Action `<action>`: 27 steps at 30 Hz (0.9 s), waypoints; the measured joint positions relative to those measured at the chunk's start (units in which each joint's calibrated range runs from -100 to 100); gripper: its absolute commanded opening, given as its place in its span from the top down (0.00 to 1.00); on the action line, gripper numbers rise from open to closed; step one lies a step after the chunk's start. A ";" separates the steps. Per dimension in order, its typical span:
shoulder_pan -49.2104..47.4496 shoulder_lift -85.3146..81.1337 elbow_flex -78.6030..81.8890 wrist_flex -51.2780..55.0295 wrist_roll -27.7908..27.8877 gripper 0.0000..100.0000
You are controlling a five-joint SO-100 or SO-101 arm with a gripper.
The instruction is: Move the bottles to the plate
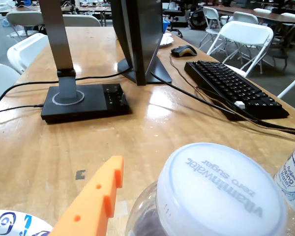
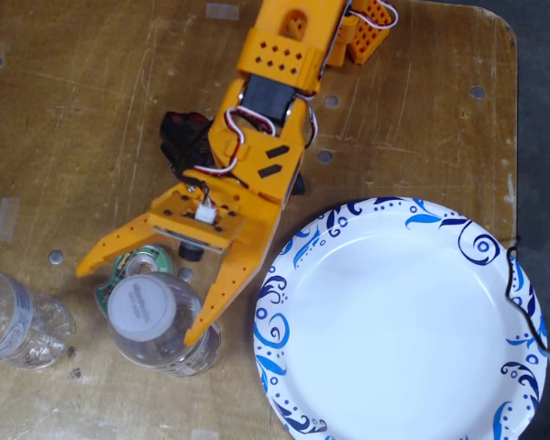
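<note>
the capped bottle (image 2: 156, 321) stands upright on the wooden table (image 2: 64, 119), its white cap (image 1: 221, 189) filling the lower part of the wrist view, and in the fixed view it sits just left of the plate (image 2: 399, 321), close to the blue rim but not on it. the gripper (image 2: 142, 298) straddles it from the side: one orange finger (image 2: 229, 284) runs down the bottle's right side, between it and the plate, and appears to touch or nearly touch the shoulder, while the other finger (image 2: 115, 246) splays out to the upper left, clear of the cap. so you have wide open jaws with the bottle between them and nothing gripped. the bottle's long axis is vertical, so your close should come across its body, and the carry then goes to the right in the fixed view, a short way over the rim. the second bottle (image 2: 18, 316) stands well to the left near the frame edge, its label (image 1: 291, 179) just showing at the right of the wrist view. the green tape dispenser (image 2: 133, 270) sits under the open jaws just beside the bottle; mind it doesn't snag.
</note>
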 measured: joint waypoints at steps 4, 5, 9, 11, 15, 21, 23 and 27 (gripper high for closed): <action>0.09 2.43 -2.70 0.00 0.00 0.57; 0.27 3.10 -3.42 0.00 0.00 0.57; 0.73 4.95 -5.67 0.00 0.00 0.57; 1.00 5.29 -5.76 0.00 0.00 0.57; 1.82 5.29 -5.94 0.00 0.00 0.63; 2.10 5.29 -6.56 0.00 0.05 0.76; 3.01 5.29 -6.56 -0.43 0.05 0.77; 3.46 5.29 -6.56 -3.83 0.05 0.77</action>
